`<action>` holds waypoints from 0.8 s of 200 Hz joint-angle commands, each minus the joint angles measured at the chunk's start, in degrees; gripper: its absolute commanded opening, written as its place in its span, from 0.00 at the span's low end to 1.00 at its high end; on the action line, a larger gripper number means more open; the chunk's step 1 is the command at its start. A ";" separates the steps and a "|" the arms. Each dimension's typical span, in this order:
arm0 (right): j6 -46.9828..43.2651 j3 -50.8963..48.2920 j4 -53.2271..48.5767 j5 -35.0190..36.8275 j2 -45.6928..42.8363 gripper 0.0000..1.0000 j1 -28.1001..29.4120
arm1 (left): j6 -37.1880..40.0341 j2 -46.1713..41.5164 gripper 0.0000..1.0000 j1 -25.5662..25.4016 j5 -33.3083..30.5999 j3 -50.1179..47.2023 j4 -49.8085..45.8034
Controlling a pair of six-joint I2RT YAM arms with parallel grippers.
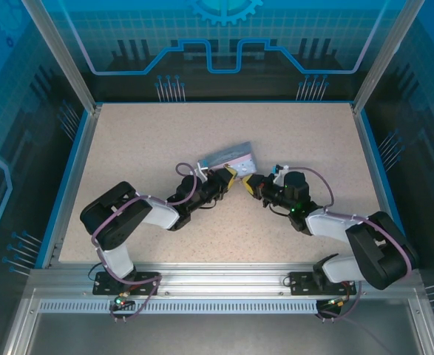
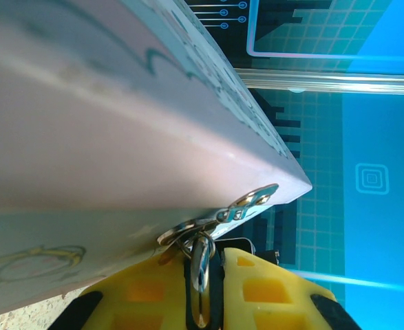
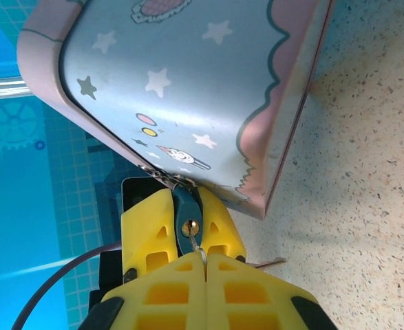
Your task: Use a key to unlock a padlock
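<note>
Your left tool (image 2: pixel 202 278) clamps padlock (image 3: pixel 184 212), hung at cartoon tin's (image 3: pixel 188 82) hasp edge. Your right tool (image 3: pixel 205 261), just below tin, pinches key (image 3: pixel 195 242), tip at brass keyhole. Insertion looks unfinished. Turn and shackle release likely remain.

Tin's (image 1: pixel 228 155) near edge is jammed for you: left gripper (image 1: pixel 231 179) and right gripper (image 1: pixel 251 183) sit nose to nose there, padlock (image 3: pixel 183 210) and key (image 3: pixel 195 242) pinched between. The table (image 1: pixel 150 133) beyond the tin and to either side is open.
</note>
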 commanded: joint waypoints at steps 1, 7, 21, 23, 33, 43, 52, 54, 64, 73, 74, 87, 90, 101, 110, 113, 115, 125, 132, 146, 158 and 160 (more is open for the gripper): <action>0.20 1.89 1.82 0.77 0.89 0.00 0.96 | -1.78 0.09 0.00 -0.39 -0.89 1.04 5.72; 0.25 1.91 1.98 0.75 1.06 0.00 0.94 | -1.78 0.13 0.00 -0.43 -0.89 1.07 5.72; 0.33 2.10 2.10 0.75 1.24 0.00 0.91 | -1.75 0.30 0.00 -0.51 -0.84 0.98 5.88; 0.27 2.11 2.09 0.79 1.29 0.00 0.90 | -1.82 0.30 0.00 -0.50 -0.81 0.98 5.86; 0.25 2.34 2.06 0.75 1.45 0.00 0.90 | -1.87 0.31 0.00 -0.50 -0.89 0.98 6.01; 0.25 2.42 2.24 0.74 1.71 0.00 1.05 | -1.86 0.47 0.00 -0.54 -0.87 0.98 6.10; 0.25 2.46 2.35 0.66 1.97 0.00 1.06 | -1.89 0.51 0.00 -0.62 -0.89 1.11 6.13; 0.29 2.46 2.40 0.73 1.98 0.00 1.05 | -1.94 0.56 0.00 -0.53 -0.89 1.08 6.12; 0.33 2.61 2.61 0.71 2.29 0.00 1.05 | -1.93 0.65 0.00 -0.62 -0.81 1.16 6.21; 0.33 2.73 2.71 0.66 2.50 0.00 1.04 | -2.04 0.73 0.00 -0.61 -0.80 1.15 6.36; 0.33 2.73 2.71 0.66 2.59 0.00 1.09 | -2.04 0.74 0.00 -0.58 -0.80 1.16 6.37; 0.33 2.81 2.79 0.66 2.81 0.00 1.18 | -2.21 0.92 0.00 -0.61 -0.89 1.16 6.66; 0.33 2.81 2.79 0.65 2.92 0.00 1.13 | -2.22 0.95 0.00 -0.64 -0.88 1.16 6.76; 0.25 2.78 2.91 0.75 3.12 0.00 1.13 | -2.34 1.07 0.00 -0.58 -0.89 1.16 6.91; 0.19 2.78 2.97 0.78 3.30 0.00 1.14 | -2.37 1.10 0.00 -0.57 -0.78 1.25 7.03; 0.16 2.76 2.97 0.75 3.44 0.00 1.14 | -2.37 1.09 0.00 -0.57 -0.80 1.29 7.01; 0.16 2.73 3.01 0.77 3.47 0.00 1.14 | -2.33 1.14 0.00 -0.62 -0.76 1.32 7.00; 0.16 2.80 3.23 0.80 3.87 0.00 1.14 | -2.31 1.16 0.00 -0.64 -0.72 1.38 7.04; 0.16 2.75 3.50 0.78 4.19 0.00 1.14 | -2.35 1.11 0.00 -0.73 -0.67 1.33 7.03; 0.29 2.81 4.30 0.56 4.91 0.00 1.21 | -2.33 1.11 0.00 -0.65 -0.71 1.33 7.02; 0.42 2.98 5.13 0.24 5.60 0.00 1.25 | -2.31 1.10 0.00 -0.66 -0.67 1.33 7.04; 0.47 3.07 5.29 0.12 5.70 0.00 1.36 | -2.31 1.14 0.00 -0.65 -0.68 1.38 7.01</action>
